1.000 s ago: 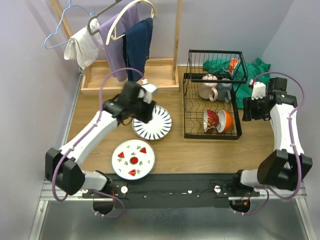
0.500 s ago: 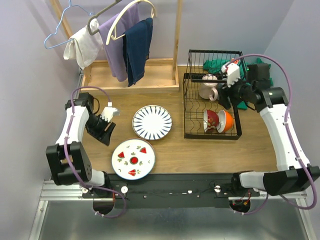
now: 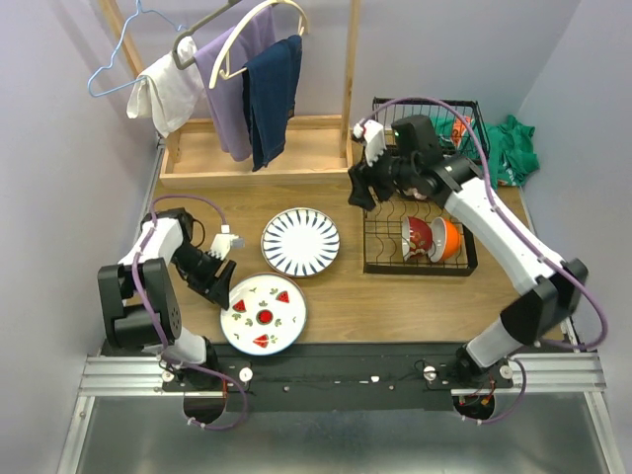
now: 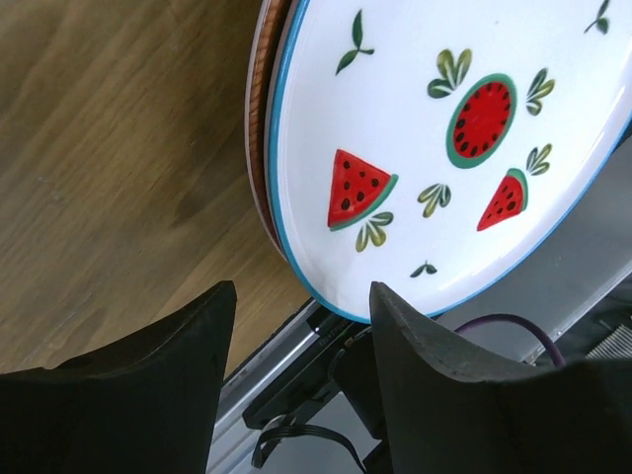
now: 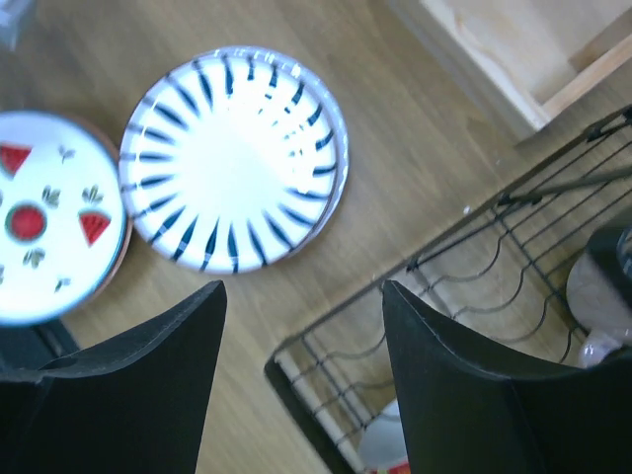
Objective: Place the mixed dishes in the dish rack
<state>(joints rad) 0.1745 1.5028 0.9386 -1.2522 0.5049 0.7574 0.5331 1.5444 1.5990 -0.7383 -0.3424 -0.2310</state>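
Note:
The blue-striped plate (image 3: 300, 241) lies flat on the table, left of the black wire dish rack (image 3: 420, 265); it also shows in the right wrist view (image 5: 235, 158). The watermelon plate (image 3: 264, 314) lies near the front edge and fills the left wrist view (image 4: 444, 128). The red and orange bowls (image 3: 432, 239) stand in the rack's lower tier, and mugs (image 3: 413, 180) sit behind them. My left gripper (image 3: 219, 281) is open and empty, low beside the watermelon plate's left rim. My right gripper (image 3: 357, 188) is open and empty, above the rack's left edge.
A wooden clothes stand (image 3: 259, 148) with hanging garments stands at the back left. A green cloth (image 3: 509, 148) lies behind the rack at the right. The metal rail (image 3: 336, 373) runs along the table's front edge, just below the watermelon plate.
My right arm has swung left from the rack's right side to above its left edge. My left arm has pulled back from the striped plate and dropped beside the watermelon plate.

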